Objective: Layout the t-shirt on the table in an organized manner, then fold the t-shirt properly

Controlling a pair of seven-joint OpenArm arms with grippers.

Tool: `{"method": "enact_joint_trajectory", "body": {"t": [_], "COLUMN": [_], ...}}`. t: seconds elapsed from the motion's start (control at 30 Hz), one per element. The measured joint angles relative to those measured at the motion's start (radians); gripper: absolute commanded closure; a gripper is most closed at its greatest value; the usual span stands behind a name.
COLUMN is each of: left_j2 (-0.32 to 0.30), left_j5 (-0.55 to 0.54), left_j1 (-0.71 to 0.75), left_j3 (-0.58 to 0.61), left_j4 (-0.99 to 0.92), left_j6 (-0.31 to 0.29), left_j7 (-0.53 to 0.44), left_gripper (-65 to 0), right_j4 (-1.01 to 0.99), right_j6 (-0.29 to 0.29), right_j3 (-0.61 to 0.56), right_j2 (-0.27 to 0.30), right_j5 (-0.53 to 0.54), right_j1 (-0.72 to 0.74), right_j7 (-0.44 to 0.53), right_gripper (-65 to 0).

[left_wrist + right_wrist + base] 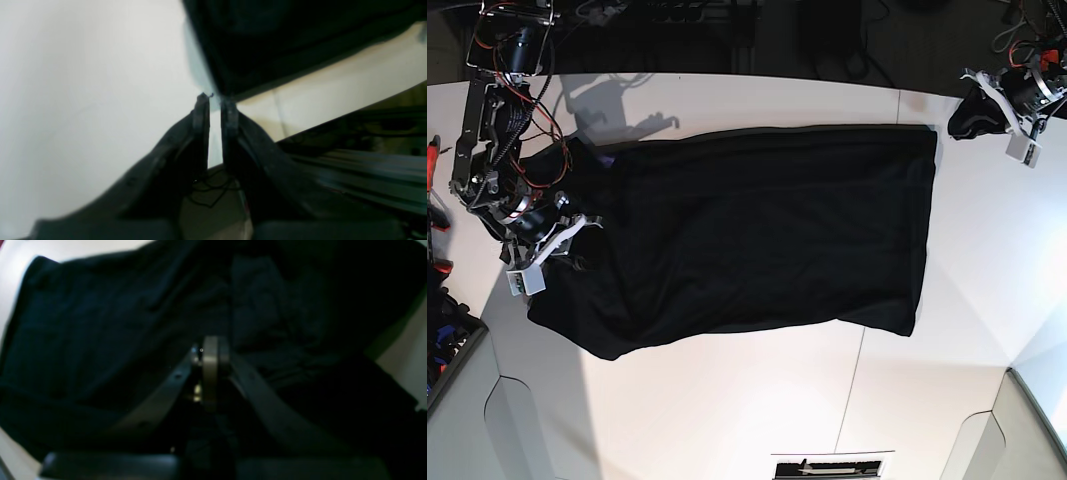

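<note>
The black t-shirt [767,230] lies spread across the white table [727,410], with its lower left edge rumpled. My right gripper [585,228] is above the shirt's left end. In the right wrist view its fingers [210,353] are pressed together, with dark cloth [100,323] creased up to their tips. My left gripper [957,124] sits at the far right, just off the shirt's top right corner. In the left wrist view, this gripper [215,100] shows a narrow gap with bare table [83,83] visible through it, and the shirt's corner [283,43] lies right beyond the tips.
A thin seam [857,370] runs across the tabletop. Cut-out corners sit at the front left [517,400] and front right [987,430]. Red-handled tools [433,205] and a dark bin [447,345] lie at the left edge. Cables and frame rails run behind the table.
</note>
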Motion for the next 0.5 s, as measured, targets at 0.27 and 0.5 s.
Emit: {"method": "enact_joint_trajectory", "body": {"t": [0.27, 0.5], "left_j2": [0.102, 0.153], "left_j5": [0.086, 0.235], "left_j1": [-0.141, -0.205], "left_j3": [0.153, 0.318], "left_j4": [0.044, -0.002], "left_j6": [0.0, -0.003], "left_j7": [0.002, -0.034], "left_gripper": [-4.1, -4.1], "right_j4": [-0.089, -0.109], "right_j6": [0.0, 0.0], "right_j3": [0.0, 0.0], "right_j2": [0.0, 0.0], "right_j5": [-0.019, -0.072], "right_j1": [-0.003, 0.006], "right_j7": [0.006, 0.019], "right_gripper": [0.0, 0.0]}}
